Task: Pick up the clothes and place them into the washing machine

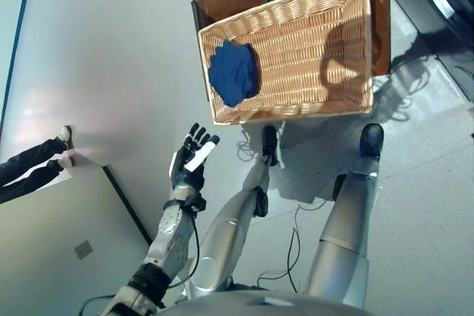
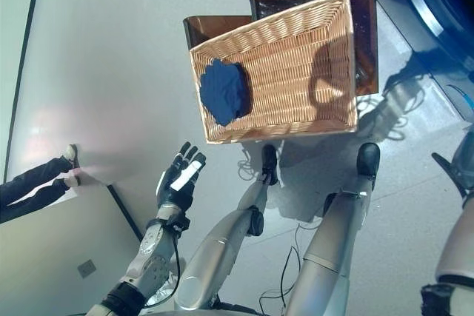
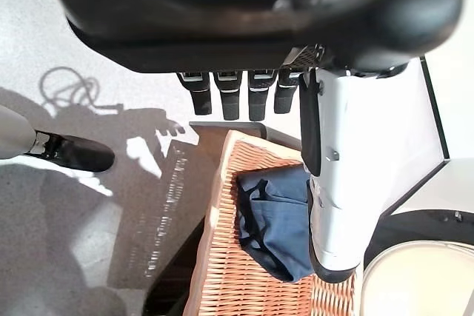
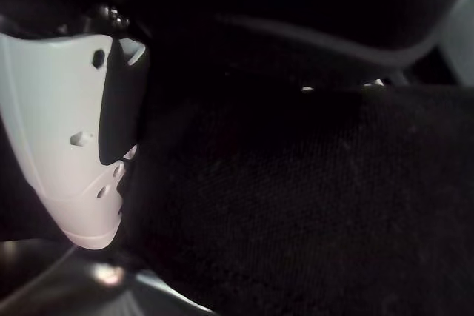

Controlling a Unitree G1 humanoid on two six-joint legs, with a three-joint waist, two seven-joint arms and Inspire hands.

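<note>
One wicker basket [image 1: 296, 49] is seen ahead of the robot, raised off the floor on brown see-through stands that show past its far, left and right edges. One piece of clothing, a crumpled dark blue garment [image 1: 233, 72], lies inside the basket at its left end, touching the weave of the bottom and the left wall; the remainder of the basket bottom is bare weave crossed by a shadow. In the left wrist view the same blue garment is seen past the fingers, lying in the basket and partly covered by the white thumb cover.

The left hand [image 1: 191, 162] is held above the floor, near the basket's near left corner but apart from it, with its fingers straight and spread and nothing between them. The right hand [image 4: 74, 131] shows at the right edge of the right eye view and, in its own wrist view, as a white thumb cover against dark bulk; whether its fingers are straight or curled cannot be told.

The floor [image 1: 111, 49] is smooth, pale grey and glossy, with a bright reflection at the left. One washing machine [image 2: 437, 5] is partly seen at the upper right as a curved dark and blue rim. One person's legs [image 1: 29, 164], in dark trousers and light shoes, reach in from the left edge. A dark strip runs across the floor beside a lighter panel at the lower left.
</note>
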